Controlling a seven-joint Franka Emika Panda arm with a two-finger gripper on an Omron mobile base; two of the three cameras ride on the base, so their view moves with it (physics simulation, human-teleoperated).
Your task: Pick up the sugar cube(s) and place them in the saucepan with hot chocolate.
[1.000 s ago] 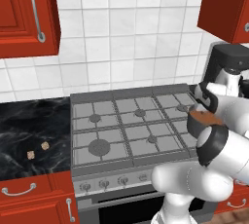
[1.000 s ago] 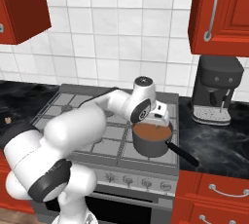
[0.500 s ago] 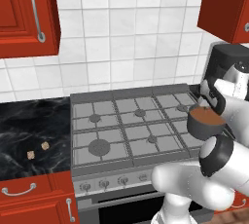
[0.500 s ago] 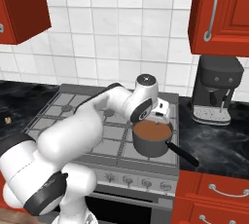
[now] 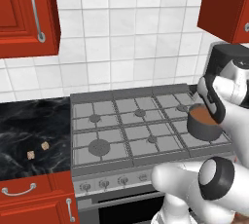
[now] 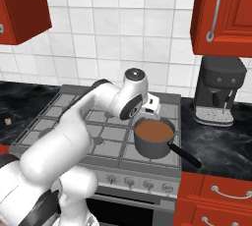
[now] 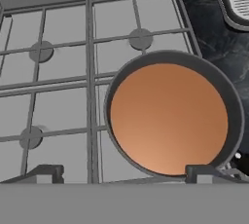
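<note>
The saucepan with hot chocolate (image 7: 168, 118) lies right under my hand, a round dark pot full of brown liquid on the stove's front right grate (image 6: 154, 136) (image 5: 204, 123). My gripper (image 7: 125, 173) hangs open just above its rim, one fingertip on each side and nothing between them; from the right it sits over the pan's back edge (image 6: 149, 115). Two tan sugar cubes (image 5: 30, 155) (image 5: 44, 145) rest on the black counter left of the stove, far from the gripper. One tiny cube (image 6: 7, 121) shows at the left edge.
The pan's dark handle (image 6: 186, 155) points toward the front right. A black coffee machine (image 6: 219, 90) stands on the counter right of the stove. Grey stove grates (image 5: 121, 130) lie between pan and cubes. Red cabinets (image 5: 24, 9) hang above.
The arm's elbow has swung lower and nearer the base, uncovering the saucepan in the left base view. The hand stays over the pan with jaws wide. The cubes have not moved.
</note>
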